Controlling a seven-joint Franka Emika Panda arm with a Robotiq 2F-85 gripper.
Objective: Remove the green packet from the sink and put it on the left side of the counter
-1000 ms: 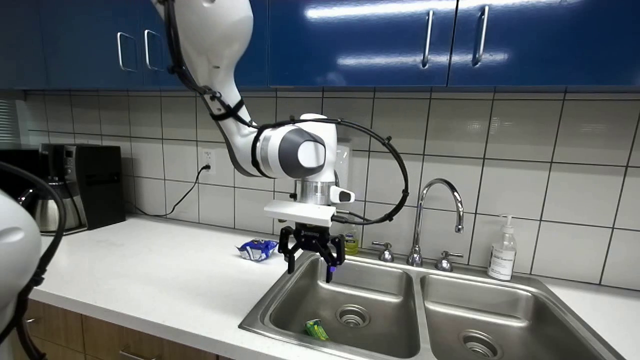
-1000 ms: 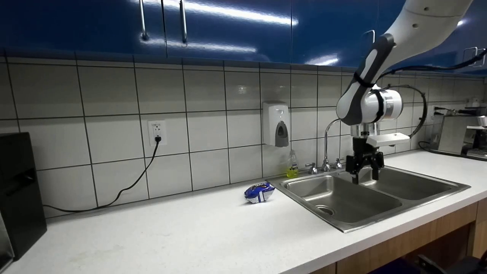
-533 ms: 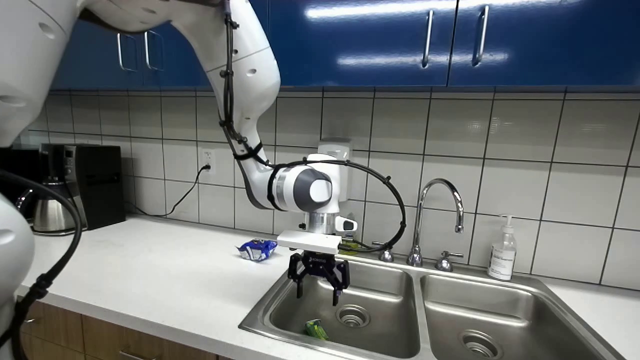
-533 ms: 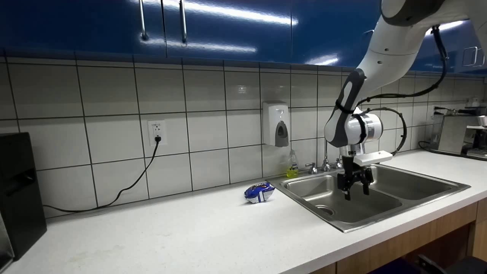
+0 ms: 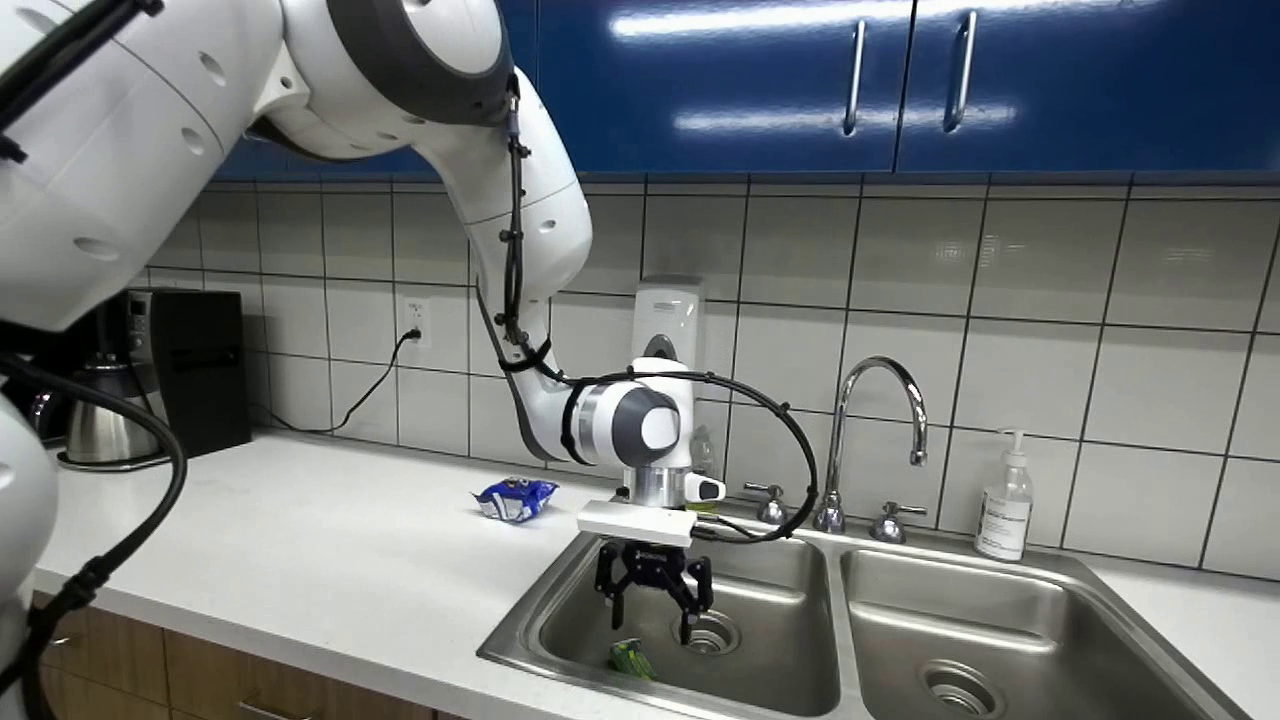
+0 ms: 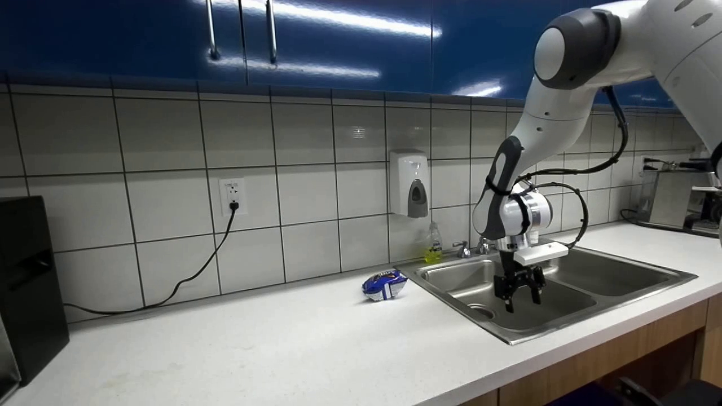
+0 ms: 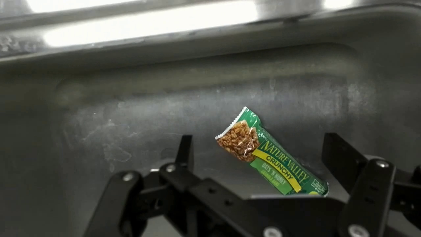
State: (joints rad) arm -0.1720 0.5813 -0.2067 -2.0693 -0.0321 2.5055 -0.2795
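Note:
The green packet (image 5: 632, 659), a green granola bar wrapper with a white crimped end, lies on the floor of the left basin of the steel sink (image 5: 843, 640), near its front left. In the wrist view the packet (image 7: 276, 158) lies slantwise between the finger lines; its lower end is partly hidden by the gripper. My gripper (image 5: 652, 625) is open and empty, pointing down over that basin, above the packet and apart from it. In an exterior view the gripper (image 6: 523, 304) is over the sink and the packet is hidden. The off-white counter (image 5: 330, 540) extends left of the sink.
A blue-and-white crinkled packet (image 5: 515, 499) lies on the counter by the sink's back left corner. A chrome faucet (image 5: 838, 440) and a pump bottle (image 5: 1005, 505) stand behind the sink. A black coffee machine (image 5: 200, 370) is at the far left. A yellow soap bottle (image 6: 433, 248) stands near the wall.
My gripper has come down towards the basin, moving slightly right in an exterior view, and stays open. The green packet and the blue-and-white packet have not moved.

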